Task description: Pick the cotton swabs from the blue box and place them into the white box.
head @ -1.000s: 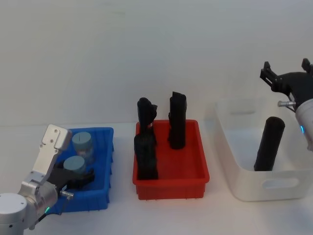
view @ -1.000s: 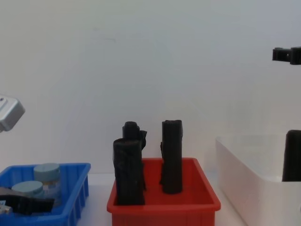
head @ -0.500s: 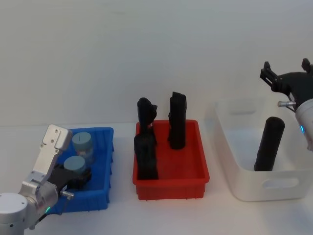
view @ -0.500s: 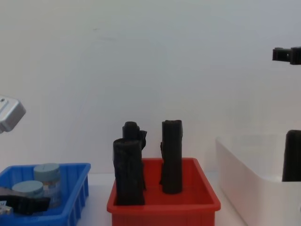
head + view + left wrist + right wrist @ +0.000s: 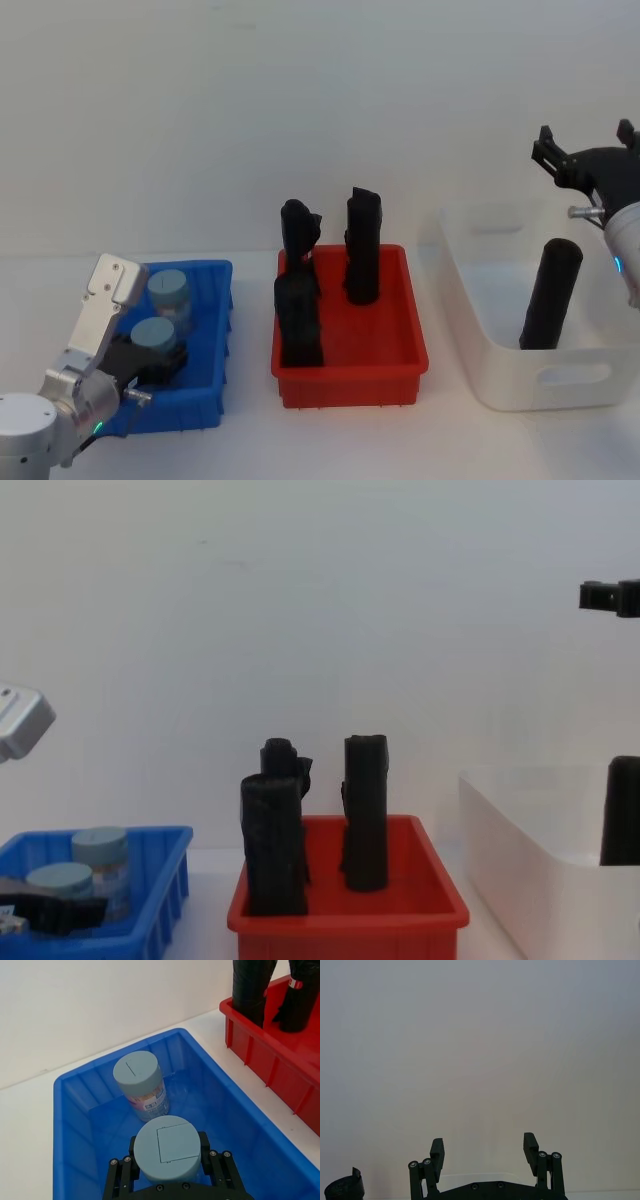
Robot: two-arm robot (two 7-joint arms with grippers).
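Observation:
Two cotton swabs jars with grey-blue lids stand in the blue box point(image 5: 216, 330) at the left. My left gripper point(image 5: 152, 352) reaches down into the box and is shut on the nearer jar point(image 5: 153, 335); in the left wrist view that jar point(image 5: 166, 1141) sits tight between the black fingers point(image 5: 119, 1180). The second jar point(image 5: 140, 1080) stands free just beyond it, by the box's back wall. The white box point(image 5: 500, 372) is at the right. My right gripper point(image 5: 588, 152) hangs open high above it, holding nothing.
A red bin point(image 5: 350, 378) with three upright black rolls stands between the two boxes. One more black roll point(image 5: 550, 295) leans inside the white box. A plain white wall rises behind the table.
The left gripper's fingers have drawn in around the nearer jar. The right arm has not moved.

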